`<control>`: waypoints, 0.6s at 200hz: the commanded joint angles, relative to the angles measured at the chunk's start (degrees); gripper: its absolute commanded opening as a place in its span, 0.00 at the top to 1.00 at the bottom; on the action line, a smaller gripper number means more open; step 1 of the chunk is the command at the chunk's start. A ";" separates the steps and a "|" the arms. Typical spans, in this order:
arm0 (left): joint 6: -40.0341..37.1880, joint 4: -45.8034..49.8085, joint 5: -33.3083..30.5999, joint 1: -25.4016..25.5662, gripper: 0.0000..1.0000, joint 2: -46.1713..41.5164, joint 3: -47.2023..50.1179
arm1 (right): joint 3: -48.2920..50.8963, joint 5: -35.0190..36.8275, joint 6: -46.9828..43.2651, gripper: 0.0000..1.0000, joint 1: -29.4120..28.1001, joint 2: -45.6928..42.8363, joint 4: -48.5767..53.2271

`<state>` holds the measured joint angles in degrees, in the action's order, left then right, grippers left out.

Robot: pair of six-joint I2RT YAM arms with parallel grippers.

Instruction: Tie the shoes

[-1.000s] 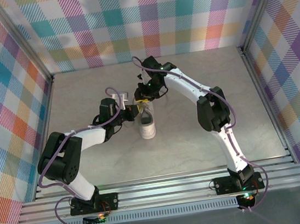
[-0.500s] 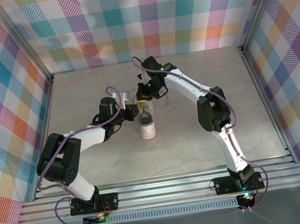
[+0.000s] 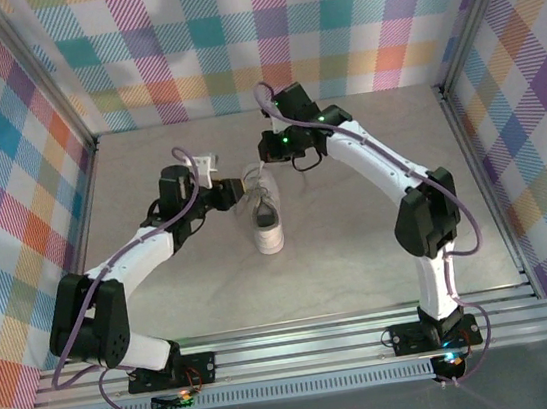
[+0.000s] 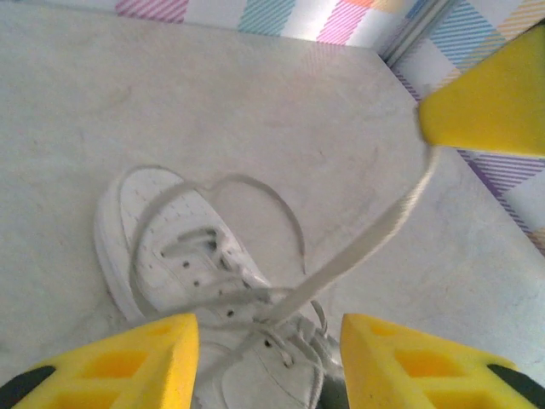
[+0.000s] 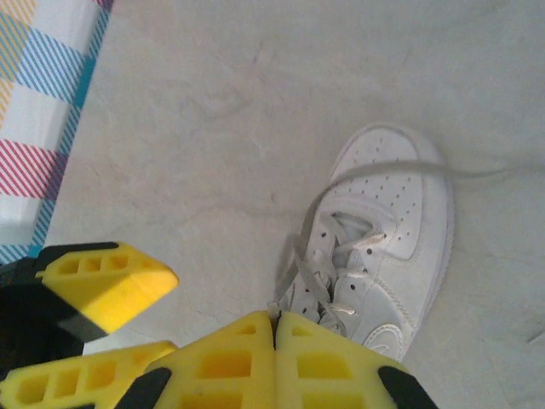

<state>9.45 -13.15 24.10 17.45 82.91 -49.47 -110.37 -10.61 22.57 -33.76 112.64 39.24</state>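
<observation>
I see the sneaker (image 3: 269,223) sole-down on the surface (image 3: 361,253). Its long axis runs near-to-far, with the heel toward my arm bases and the toe away. Left fingers (image 4: 409,358) stand apart just left of the sneaker's toe end, gripping nothing. Right fingers (image 5: 247,358) are pressed together just beyond the toe, pinching one lace (image 4: 358,243) that runs taut from the eyelets.
</observation>
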 commanded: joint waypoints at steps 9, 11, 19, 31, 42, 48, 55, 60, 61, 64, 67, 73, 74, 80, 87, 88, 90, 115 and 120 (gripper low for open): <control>-4.31 5.26 3.26 0.27 0.50 1.53 -5.41 | 1.83 3.36 -3.87 1.00 -0.06 -3.65 0.10; -4.48 5.31 3.50 0.36 0.50 1.76 -5.67 | 1.82 3.39 -4.03 1.00 -0.07 -3.76 0.17; -5.29 5.45 4.08 0.94 0.49 2.65 -6.75 | 1.73 3.40 -4.56 1.00 -0.08 -4.21 0.67; -6.38 5.71 4.49 2.05 0.48 4.17 -8.33 | 1.56 3.40 -5.26 1.00 -0.04 -4.62 1.17; -6.99 5.59 4.34 3.11 0.47 5.48 -9.48 | 1.41 3.08 -5.56 1.00 -0.08 -4.89 1.56; -7.17 5.43 4.07 3.71 0.47 6.19 -10.10 | 1.22 2.89 -5.62 1.00 -0.07 -4.89 1.86; -7.63 5.23 3.86 4.30 0.47 7.05 -10.75 | 1.08 2.56 -5.74 1.00 -0.08 -4.89 2.15; -7.96 5.11 3.85 4.78 0.46 7.65 -11.25 | 0.97 2.17 -5.74 1.00 -0.08 -4.84 2.23; -8.00 5.08 3.85 4.87 0.46 7.81 -11.34 | 0.95 2.09 -5.76 1.00 -0.01 -4.82 2.23; -8.24 5.09 3.90 5.13 0.46 8.18 -11.69 | 0.87 1.94 -5.72 1.00 -0.07 -4.80 2.30; -8.68 5.05 4.10 5.22 0.46 8.55 -12.03 | 0.78 1.77 -5.79 1.00 -0.01 -4.78 2.40; -9.38 5.01 4.46 5.75 0.46 9.31 -12.63 | 0.61 1.45 -5.77 1.00 -0.08 -4.69 2.58; -9.46 5.04 4.46 5.84 0.46 9.43 -12.69 | 0.55 1.41 -5.73 1.00 -0.08 -4.66 2.58; -9.86 5.03 4.23 6.21 0.46 10.04 -13.20 | 0.43 1.01 -5.77 1.00 -0.08 -4.58 2.68; -10.28 5.14 3.89 6.52 0.45 10.89 -13.79 | 0.17 0.62 -5.62 1.00 0.01 -4.53 2.93; -10.35 5.15 3.83 6.57 0.45 11.01 -13.89 | 0.12 0.56 -5.66 1.00 0.01 -4.49 2.94; -10.34 5.15 3.67 6.66 0.45 11.21 -14.03 | 0.08 0.47 -5.68 1.00 0.01 -4.46 3.01; -10.32 4.81 3.24 6.80 0.46 14.08 -15.93 | -0.27 -0.89 -5.82 1.00 0.23 -4.56 3.04; -10.16 4.71 3.15 6.81 0.49 14.55 -16.38 | -0.24 -1.60 -6.00 1.00 0.34 -4.51 2.95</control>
<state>1.19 -8.38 26.96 23.90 95.46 -62.87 -109.38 -9.39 17.85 -33.76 109.84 41.43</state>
